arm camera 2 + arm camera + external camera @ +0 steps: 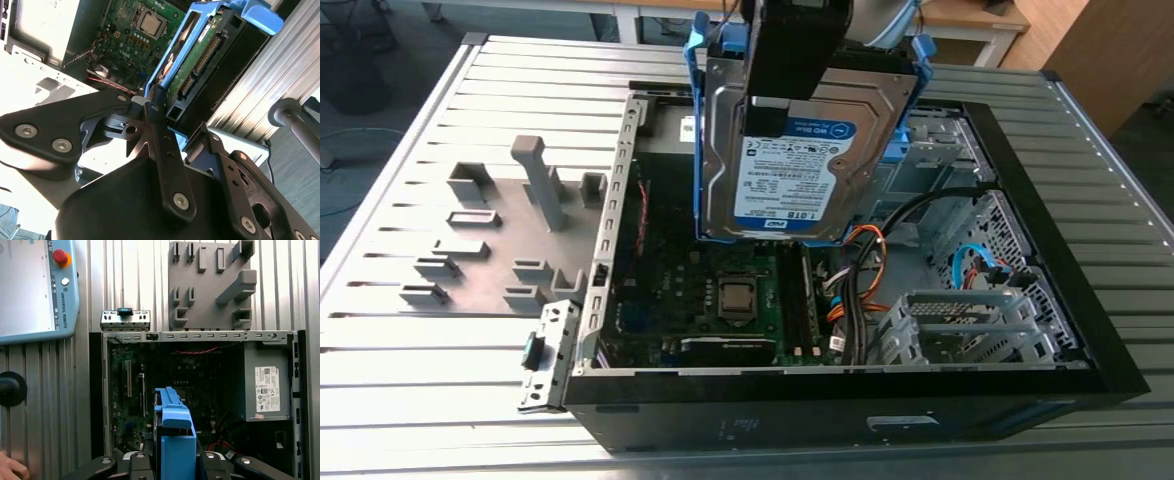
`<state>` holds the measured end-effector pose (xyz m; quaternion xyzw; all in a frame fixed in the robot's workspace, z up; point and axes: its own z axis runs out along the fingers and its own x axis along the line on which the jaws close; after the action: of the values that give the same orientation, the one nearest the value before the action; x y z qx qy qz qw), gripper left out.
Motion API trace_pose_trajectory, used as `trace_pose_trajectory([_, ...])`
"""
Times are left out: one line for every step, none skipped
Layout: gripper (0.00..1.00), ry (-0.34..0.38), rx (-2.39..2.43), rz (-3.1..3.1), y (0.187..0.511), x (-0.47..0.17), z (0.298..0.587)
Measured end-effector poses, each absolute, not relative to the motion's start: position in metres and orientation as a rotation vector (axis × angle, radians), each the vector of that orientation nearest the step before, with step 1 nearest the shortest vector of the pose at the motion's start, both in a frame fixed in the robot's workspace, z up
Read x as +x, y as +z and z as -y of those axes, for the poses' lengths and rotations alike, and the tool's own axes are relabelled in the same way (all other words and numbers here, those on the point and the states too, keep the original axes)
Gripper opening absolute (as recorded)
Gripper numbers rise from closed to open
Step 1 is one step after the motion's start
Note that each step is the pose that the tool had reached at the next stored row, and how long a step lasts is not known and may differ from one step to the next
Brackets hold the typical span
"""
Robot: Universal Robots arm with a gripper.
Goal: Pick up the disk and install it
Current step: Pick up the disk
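The disk [794, 160], a silver hard drive with a white-and-blue label and blue side rails, hangs upright above the open computer case [1067, 300]. My gripper [794, 40] is shut on its upper end, coming down from above. In the second wrist view the black fingers [152, 112] clamp the blue-railed disk [200, 55], whose connector edge faces the camera. In the first wrist view the disk's blue rail [172, 425] stands edge-on between the gripper's [172, 460] fingers, over the case interior.
Inside the case lie the motherboard [734, 300], orange and black cables [867, 270], a metal drive cage [961, 320] and a grey power-supply box [267, 385]. A grey fixture plate [494, 230] sits beside the case. A teach pendant [35, 290] and a hand [10, 470] are nearby.
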<state>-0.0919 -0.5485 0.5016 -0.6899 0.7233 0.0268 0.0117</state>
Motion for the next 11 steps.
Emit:
trace_pose_trajectory([0.36,0.083,-2.151,-2.256,0.5017,-0.0913,0.5485])
trace_pose_trajectory([0.36,0.083,-2.151,-2.256,0.5017,-0.0907,0.5485])
trace_pose_trajectory([0.36,0.083,-2.151,-2.256,0.5016,-0.0903,0.5485])
trace_pose_trajectory([0.36,0.084,-2.151,-2.256,0.5016,-0.0899,0.5485])
trace_pose_trajectory([0.36,0.084,-2.151,-2.256,0.5016,-0.0894,0.5485])
trace_pose_trajectory([0.36,0.083,-2.151,-2.256,0.5016,-0.0889,0.5485])
trace_pose_trajectory([0.36,0.083,-2.151,-2.256,0.5016,-0.0883,0.5485])
trace_pose_trajectory([0.36,0.083,-2.151,-2.256,0.5016,-0.0878,0.5485])
trace_pose_trajectory([0.36,0.083,-2.151,-2.256,0.5016,-0.0872,0.5485])
trace_pose_trajectory([0.36,0.083,-2.151,-2.256,0.5016,-0.0867,0.5484])
trace_pose_trajectory([0.36,0.083,-2.151,-2.256,0.5016,-0.0863,0.5485])
